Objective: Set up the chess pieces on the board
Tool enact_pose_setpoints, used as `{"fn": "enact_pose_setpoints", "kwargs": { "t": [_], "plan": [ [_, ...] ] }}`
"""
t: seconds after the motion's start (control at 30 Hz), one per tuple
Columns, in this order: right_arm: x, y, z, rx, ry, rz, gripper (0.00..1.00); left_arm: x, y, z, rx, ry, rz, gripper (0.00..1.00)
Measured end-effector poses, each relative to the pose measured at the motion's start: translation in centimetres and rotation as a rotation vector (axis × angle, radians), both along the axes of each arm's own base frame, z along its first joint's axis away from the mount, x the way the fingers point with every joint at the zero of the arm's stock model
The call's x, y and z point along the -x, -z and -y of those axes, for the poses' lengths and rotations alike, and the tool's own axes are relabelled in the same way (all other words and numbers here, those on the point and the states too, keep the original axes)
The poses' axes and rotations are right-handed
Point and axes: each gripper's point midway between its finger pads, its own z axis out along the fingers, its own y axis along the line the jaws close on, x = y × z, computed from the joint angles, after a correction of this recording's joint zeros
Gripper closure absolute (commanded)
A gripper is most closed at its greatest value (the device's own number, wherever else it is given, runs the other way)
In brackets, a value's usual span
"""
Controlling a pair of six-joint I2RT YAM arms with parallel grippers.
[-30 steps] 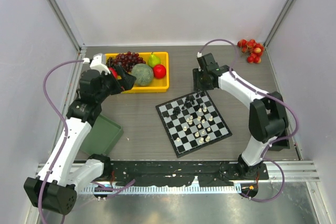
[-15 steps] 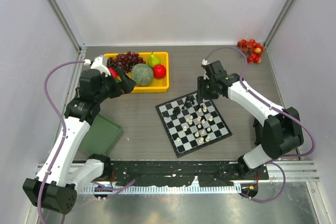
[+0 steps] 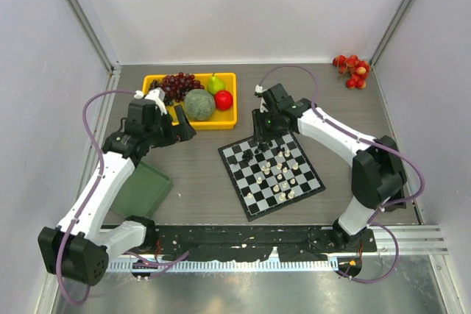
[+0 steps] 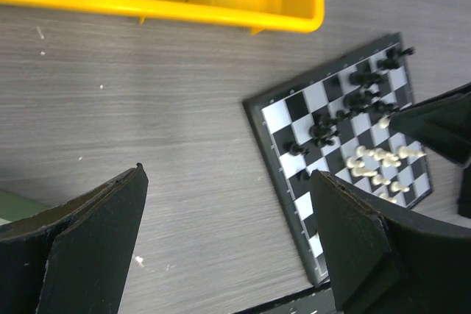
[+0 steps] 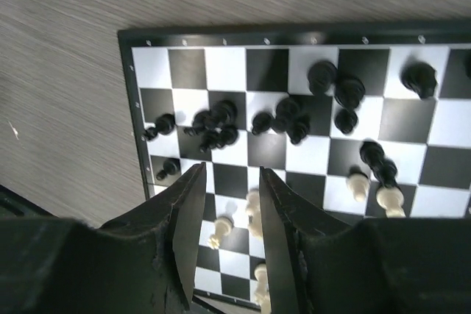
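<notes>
My right claw hangs over the board, near its far-left corner, fingers only a narrow gap apart w/ nothing between them. Through that gap I see white squares and a couple of cream pieces just below. Black pieces bunch along the rows beyond my tips, some tipped over, not lined up. Board sits angled on the counter, mid-right, just near of the yellow tray. My left claw is spread wide, empty, over bare counter left of the board; tray edge above it in the wrist view. Green tray lies by my left arm. Cream pieces scatter toward the board's near side.
</notes>
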Motion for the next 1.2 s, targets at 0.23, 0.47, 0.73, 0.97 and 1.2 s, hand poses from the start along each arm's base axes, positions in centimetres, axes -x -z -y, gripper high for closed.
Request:
{"fn": "enact_pose_setpoints", "kwargs": {
  "t": [0.23, 0.47, 0.73, 0.97, 1.2],
  "plan": [
    [-0.8, 0.7, -3.7, 0.007, -0.068, -0.004, 0.62, -0.4, 2.0, 0.5, -0.097, 0.054, -0.079, 0.0],
    [-0.5, 2.1, -5.0, 0.058, -0.093, -0.022, 0.62, -0.6, 2.2, 0.6, -0.106, 0.063, -0.085, 0.0],
    [-2.4, 2.2, -2.2, 0.178, 0.009, 0.037, 0.6, -1.0, 1.9, 0.8, -0.104, 0.063, -0.078, 0.0],
    [-3.6, 2.3, -0.3, 0.206, 0.082, 0.041, 0.6, -1.3, 1.8, 0.9, -0.104, 0.064, -0.078, 0.0],
    [-3.5, 2.4, -0.1, 0.213, 0.087, 0.033, 0.61, -1.3, 1.8, 0.9, -0.103, 0.064, -0.078, 0.0]
  ]
}}
